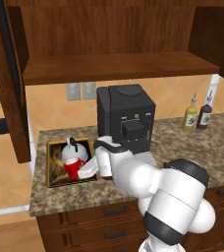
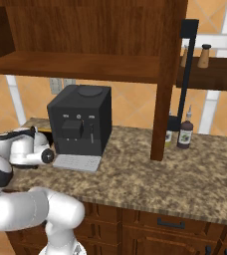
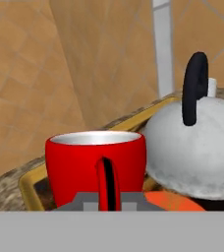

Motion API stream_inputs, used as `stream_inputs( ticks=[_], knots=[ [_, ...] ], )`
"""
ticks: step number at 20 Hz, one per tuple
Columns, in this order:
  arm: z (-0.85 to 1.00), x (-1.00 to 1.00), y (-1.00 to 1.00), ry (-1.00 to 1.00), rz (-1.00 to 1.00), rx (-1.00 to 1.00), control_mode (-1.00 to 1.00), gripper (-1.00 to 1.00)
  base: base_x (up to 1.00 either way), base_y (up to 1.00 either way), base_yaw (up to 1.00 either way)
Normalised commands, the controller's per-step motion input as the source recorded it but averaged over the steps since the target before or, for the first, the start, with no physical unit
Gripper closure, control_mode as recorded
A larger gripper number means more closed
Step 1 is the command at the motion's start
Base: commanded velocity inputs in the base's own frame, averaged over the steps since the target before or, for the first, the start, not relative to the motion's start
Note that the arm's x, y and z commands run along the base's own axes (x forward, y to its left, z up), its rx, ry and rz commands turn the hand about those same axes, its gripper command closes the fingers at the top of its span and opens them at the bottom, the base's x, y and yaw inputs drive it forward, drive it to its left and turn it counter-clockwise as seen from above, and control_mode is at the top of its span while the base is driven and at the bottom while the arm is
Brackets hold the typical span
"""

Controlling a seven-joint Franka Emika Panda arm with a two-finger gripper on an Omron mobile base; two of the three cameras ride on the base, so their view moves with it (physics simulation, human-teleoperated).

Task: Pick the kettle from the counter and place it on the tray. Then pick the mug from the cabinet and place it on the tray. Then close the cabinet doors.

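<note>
We have the small bright red cylindrical mug (image 3: 95, 167) low over the flat gold-rimmed tray (image 1: 51, 162) at the left end of the speckled granite counter (image 1: 173, 142), just beside the squat silver-white domed kettle (image 3: 195, 147) that already sits on the tray. In the hand view our gripper (image 3: 107, 199) has its jaws nearly closed, pinching the mug's side handle between them, which keeps the mug upright and its open mouth level. We hold it by the handle so the body can settle close to the kettle without the fingers fouling it. Whether its base touches the tray we cannot tell. Above, the dark brown wooden wall cabinet (image 1: 114, 64) stands with its ribbed doors (image 1: 6, 74) swung open; closing them remains to be done, we judge.
</note>
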Motion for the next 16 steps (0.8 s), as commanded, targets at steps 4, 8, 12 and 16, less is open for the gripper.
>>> stream_inputs(
  ticks=[4,8,12,16],
  knots=[
    [-0.31,0.19,0.14,-0.01,-0.01,0.00,-1.00,1.00,0.00,0.00,0.00],
    [-0.16,0.02,0.16,0.00,-0.01,0.00,-1.00,1.00,0.00,0.00,0.00],
    [-0.11,-0.23,0.00,0.00,0.00,0.00,-1.00,1.00,0.00,0.00,0.00],
    [-0.15,-0.31,0.00,0.00,0.00,0.00,-1.00,1.00,0.00,0.00,0.00]
  ],
)
